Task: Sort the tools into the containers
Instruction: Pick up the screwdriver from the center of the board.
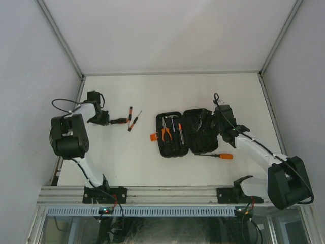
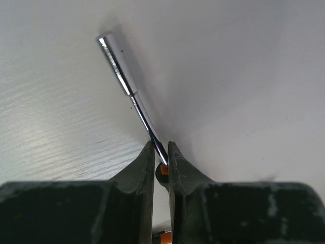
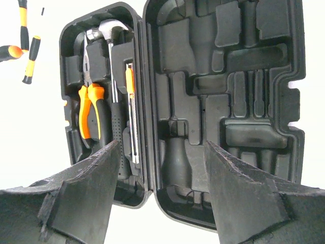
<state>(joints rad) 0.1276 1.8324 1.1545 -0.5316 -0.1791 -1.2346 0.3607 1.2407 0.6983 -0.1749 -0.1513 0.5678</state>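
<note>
Pinching driver (image 2: 118,61) shaft in my left tool (image 2: 161,148); right tool (image 3: 162,146) wide over case (image 3: 223,76). Pliers (image 3: 90,109), hammer (image 3: 109,30) slotted; I see two small drivers (image 1: 135,121), orange driver (image 1: 218,155) loose on counter (image 1: 177,91).

No lettering, brand, number or sign can be read in any view. The moulded black tool case (image 3: 223,76), the pliers (image 3: 87,112) and hammer (image 3: 105,30) lying in it, and the screwdriver (image 2: 118,66) shaft show plain surfaces only.
</note>
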